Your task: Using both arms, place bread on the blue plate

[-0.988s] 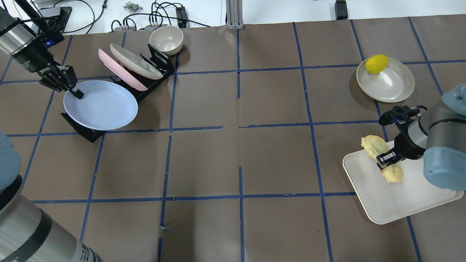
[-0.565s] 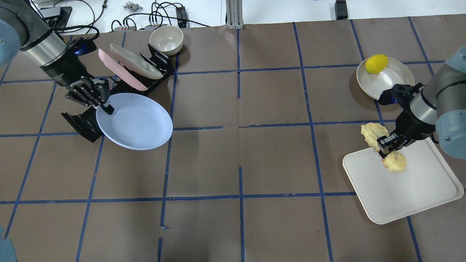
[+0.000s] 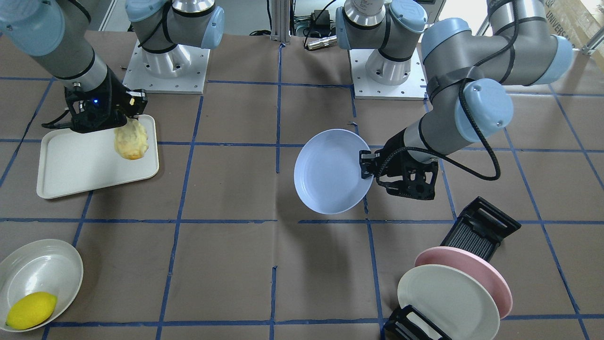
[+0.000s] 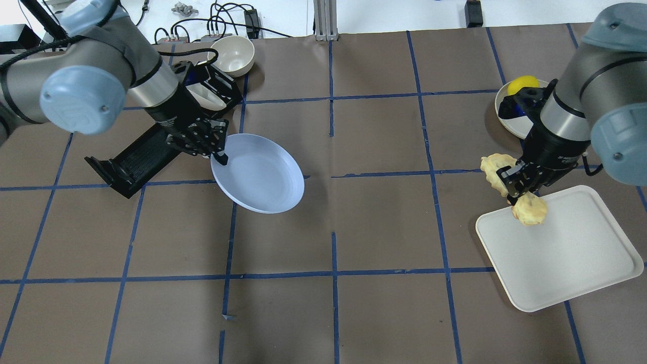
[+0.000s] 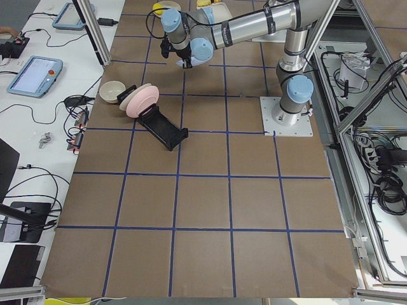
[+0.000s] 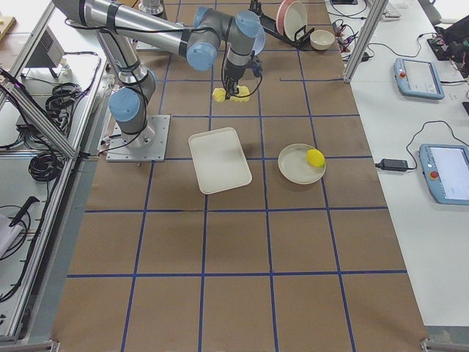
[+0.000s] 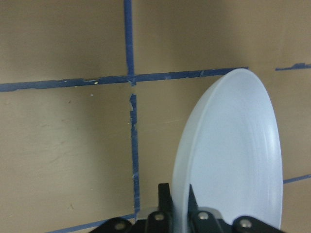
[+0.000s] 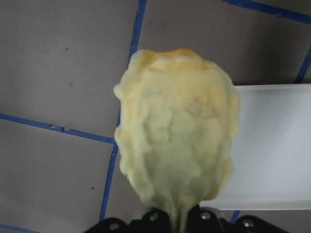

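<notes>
My left gripper (image 4: 219,154) is shut on the rim of the blue plate (image 4: 260,174) and holds it tilted above the table, left of centre; it also shows in the front view (image 3: 330,172) and left wrist view (image 7: 233,160). My right gripper (image 4: 514,189) is shut on the middle of the bread (image 4: 528,210), a pale-yellow bumpy loaf, lifted over the far-left corner of the white tray (image 4: 566,253). The bread fills the right wrist view (image 8: 177,131) and shows in the front view (image 3: 131,139).
A black dish rack (image 4: 136,156) with a pink plate (image 3: 476,269) and a cream plate (image 3: 443,297) stands at the far left. A cream bowl (image 4: 231,54) sits behind it. A lemon (image 3: 30,309) lies on a cream plate (image 3: 42,264) at the far right.
My left gripper has carried the blue plate off the rack, rightward toward the table's middle. My right gripper has lifted the bread and moved it farther up and left over the tray's corner.
</notes>
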You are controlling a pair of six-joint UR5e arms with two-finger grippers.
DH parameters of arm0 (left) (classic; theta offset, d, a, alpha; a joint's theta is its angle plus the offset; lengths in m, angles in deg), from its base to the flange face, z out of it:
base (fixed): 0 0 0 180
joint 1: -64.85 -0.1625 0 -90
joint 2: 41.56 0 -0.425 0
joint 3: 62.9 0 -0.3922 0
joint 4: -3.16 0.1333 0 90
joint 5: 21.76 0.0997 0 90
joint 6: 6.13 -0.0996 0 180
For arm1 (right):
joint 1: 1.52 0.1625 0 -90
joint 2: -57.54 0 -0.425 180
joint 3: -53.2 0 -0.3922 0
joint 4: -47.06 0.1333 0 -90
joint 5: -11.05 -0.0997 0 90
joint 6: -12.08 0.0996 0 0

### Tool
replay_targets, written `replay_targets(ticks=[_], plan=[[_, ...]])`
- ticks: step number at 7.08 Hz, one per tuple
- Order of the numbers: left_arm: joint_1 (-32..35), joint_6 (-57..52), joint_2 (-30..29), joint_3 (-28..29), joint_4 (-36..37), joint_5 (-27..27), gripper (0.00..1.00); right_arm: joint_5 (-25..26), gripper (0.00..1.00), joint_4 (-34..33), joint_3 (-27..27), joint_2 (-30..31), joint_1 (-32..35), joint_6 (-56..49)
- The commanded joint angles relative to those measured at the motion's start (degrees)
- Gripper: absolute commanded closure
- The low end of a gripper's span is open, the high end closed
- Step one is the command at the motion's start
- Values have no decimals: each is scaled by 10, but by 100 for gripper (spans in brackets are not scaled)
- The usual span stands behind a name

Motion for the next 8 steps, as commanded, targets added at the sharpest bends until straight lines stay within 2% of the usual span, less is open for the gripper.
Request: replay_targets(ticks=[1,2,5,6,7,8], plan=[[19,16,-14,-42,80,-28,97,0,89,13,-8,3,40,57],[20,24,-19,-59,109,-55,97,-1,89,12,-8,3,49,67],[61,59,-75,-106,260,-56,95,-1,89,11,-7,2,55,69],[78,105,-78,-101,285,-57,95,-2,89,5,-7,-3,70,72],[79,109,-79,-101,286,-57,94,-7,89,-30,-8,-20,106,73],[77,109,-81,-98,289,-55,88,-11,89,-70,-8,-62,141,101]])
